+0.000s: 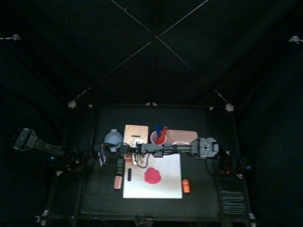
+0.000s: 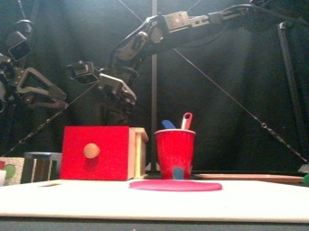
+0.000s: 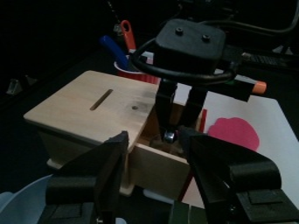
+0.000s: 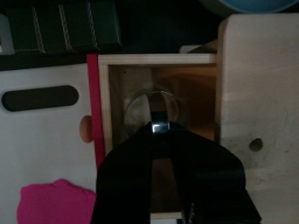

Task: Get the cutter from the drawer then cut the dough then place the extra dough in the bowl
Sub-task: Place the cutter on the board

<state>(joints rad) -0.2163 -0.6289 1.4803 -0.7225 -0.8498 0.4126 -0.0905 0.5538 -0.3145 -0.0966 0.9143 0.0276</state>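
The one round metal cutter (image 4: pixel 158 103), with its thin wire handle, lies in the open drawer (image 4: pixel 201 92) of the single pale wooden box (image 3: pixel 87 101), far on the table and left of the middle. The right gripper (image 4: pixel 160 129) reaches in, jaws pinched together on that handle. The left gripper (image 3: pixel 158 149) is held high near the bowl, jaws wide apart. One flat pink dough disc (image 2: pixel 176 186) lies on the smooth white board (image 2: pixel 154 203). One red cup (image 2: pixel 175 152) holds two toy knives (image 2: pixel 186 120). One blue-grey bowl (image 1: pixel 113 136) sits left of the box.
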